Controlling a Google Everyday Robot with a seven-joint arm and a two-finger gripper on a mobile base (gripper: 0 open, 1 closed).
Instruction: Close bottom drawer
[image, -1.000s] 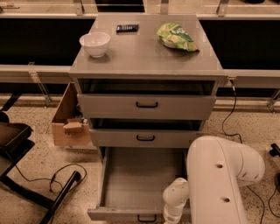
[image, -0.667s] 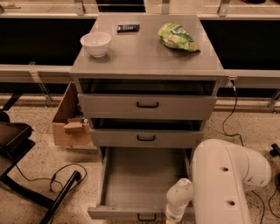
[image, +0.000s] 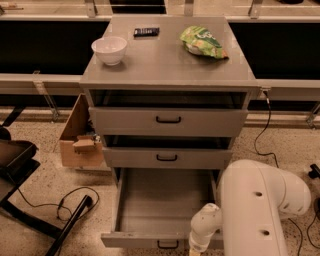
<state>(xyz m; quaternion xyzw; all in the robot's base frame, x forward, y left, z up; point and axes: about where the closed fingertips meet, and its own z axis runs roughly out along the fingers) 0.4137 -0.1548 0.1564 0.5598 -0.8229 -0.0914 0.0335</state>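
The bottom drawer (image: 165, 210), a smooth grey metal rectangular tray, stands open. The gripper (image: 196, 249) sits at the lower frame edge beside its front; grip state cannot be told.

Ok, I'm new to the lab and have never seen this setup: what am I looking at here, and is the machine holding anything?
The big white shape at lower right is the robot's arm, seen by one camera looking down at a grey cabinet. Its bottom drawer is pulled out and looks empty. On top lie a white bowl, a green bag and a small black object. The gripper is out of view, below the picture's lower edge by the drawer's front, so whether it holds anything cannot be seen.
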